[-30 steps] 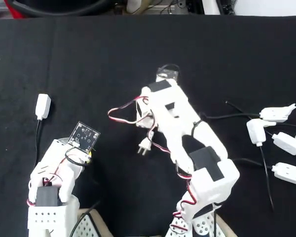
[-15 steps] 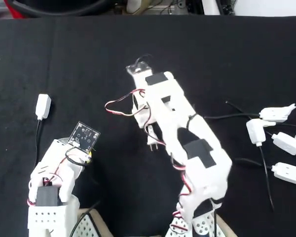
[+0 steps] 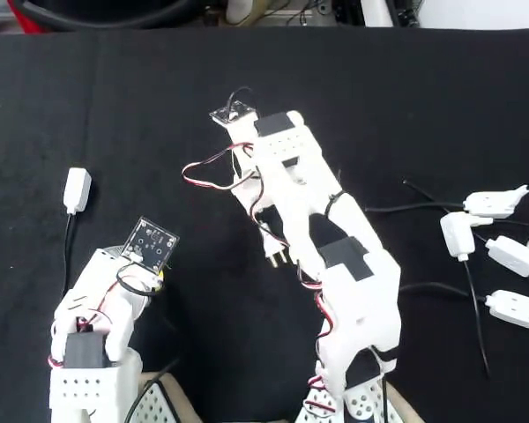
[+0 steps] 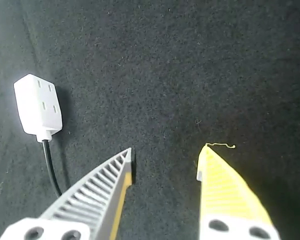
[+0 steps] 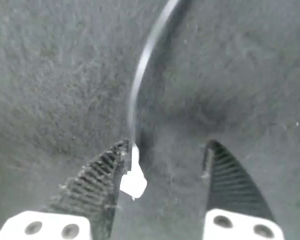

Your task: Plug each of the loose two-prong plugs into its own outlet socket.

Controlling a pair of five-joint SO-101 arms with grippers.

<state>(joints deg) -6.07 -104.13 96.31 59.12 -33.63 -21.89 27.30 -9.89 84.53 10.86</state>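
Black cloth surface (image 3: pixel 141 88) under both arms. Closest in, right pincer (image 5: pixel 167 147) gaping, nothing clamped; from its wrist, a thin cord (image 5: pixel 142 70) lying up to the ribbed finger, a small white scrap (image 5: pixel 133 182) against it, unidentifiable. From above instead: right arm (image 3: pixel 291 185) stretched toward twelve o'clock, two-prong plug (image 3: pixel 276 256) just beside its nine-o'clock edge. Likewise wide, left pincer (image 4: pixel 165 152); left arm (image 3: pixel 97 317) folded at seven o'clock, white socket (image 4: pixel 37 105) at its eleven o'clock. Bunch of white cord ends (image 3: pixel 514 254) at three o'clock.

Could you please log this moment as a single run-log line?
left gripper: open, by white socket | right gripper: open over cable | plug: unplugged
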